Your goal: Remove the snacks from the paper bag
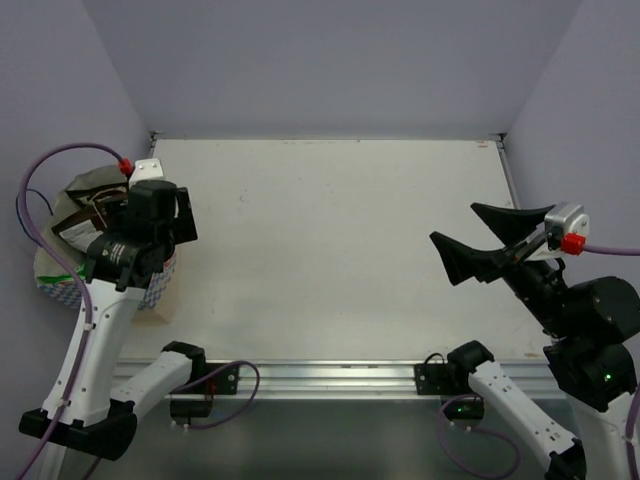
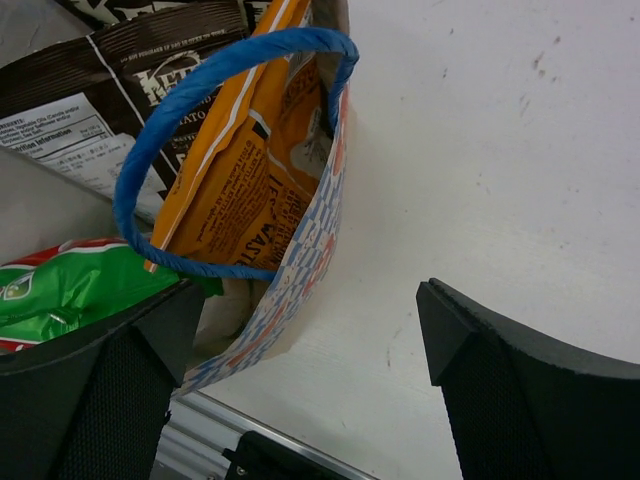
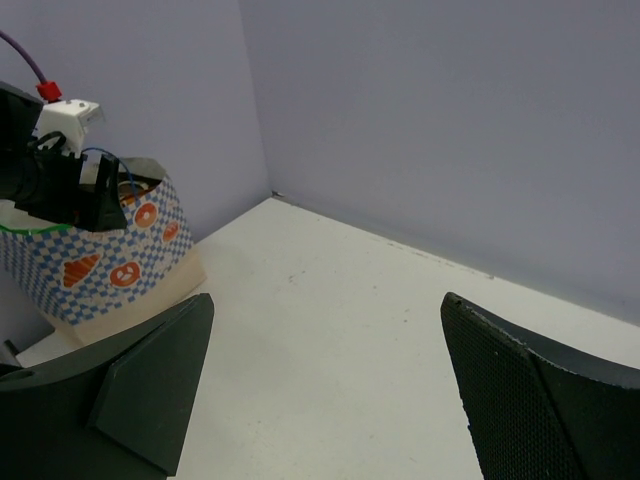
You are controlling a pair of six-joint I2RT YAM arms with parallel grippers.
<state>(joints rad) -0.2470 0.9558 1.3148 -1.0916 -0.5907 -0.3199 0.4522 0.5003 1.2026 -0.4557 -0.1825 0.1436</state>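
step in hand: reach into the paper bag (image 1: 158, 290) for the 1st snack. the bag stands at the far left edge of the worktop (image 2: 500, 150), mouth up, with the left arm right over it. the left fingers (image 2: 90, 400) are spread wide and holding nothing. in the left wrist view 1 finger is over the bag's inside, above the green packet (image 2: 70, 290), and the other is outside over bare worktop, so the checked bag wall sits between them. closing here would likely pinch the wall, not a snack.

the orange packet (image 2: 240, 190) stands on edge, pressed against that wall. a brown packet (image 2: 100, 90) lies behind it. all look fully inside, so nothing is out yet. the blue string handle (image 2: 220, 65) loops across the orange packet's top.

to do it well: shift left so both fingers clear the wall and the handle loop, drop them either side of the orange packet's top edge, close on the foil only, then lift straight up. a snagged string would probably drag the light bag along.

the right fingers (image 3: 120, 400) are also wide open and hold nothing, over the right side of the worktop, well apart from the bag. they could steady the bag if it tips.
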